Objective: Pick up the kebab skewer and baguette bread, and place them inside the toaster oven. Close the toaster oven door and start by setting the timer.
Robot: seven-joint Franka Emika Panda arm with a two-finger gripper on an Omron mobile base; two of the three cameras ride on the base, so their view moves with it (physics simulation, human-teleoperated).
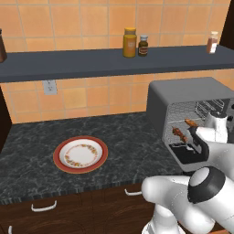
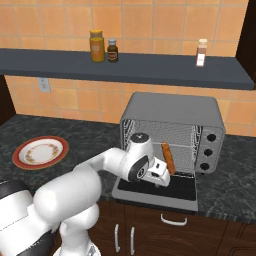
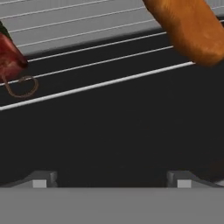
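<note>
Counter (image 1: 91, 132) of dark marble carried the toaster oven (image 2: 172, 116), its door (image 2: 157, 192) dropped open and flat. Baguette bread (image 2: 168, 158) lay on the wire rack inside; kebab skewer (image 1: 178, 134) sat beside it on the same rack. Hand (image 2: 165, 175) hovered over the open door, jaws spread wide, gripping nothing. Empty plate (image 1: 81, 154) stood well apart.

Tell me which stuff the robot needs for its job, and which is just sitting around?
Needed:
skewer
baguette
toaster oven
oven door
end effector

Just sitting around:
plate
three shelf jars
wall outlet
</note>
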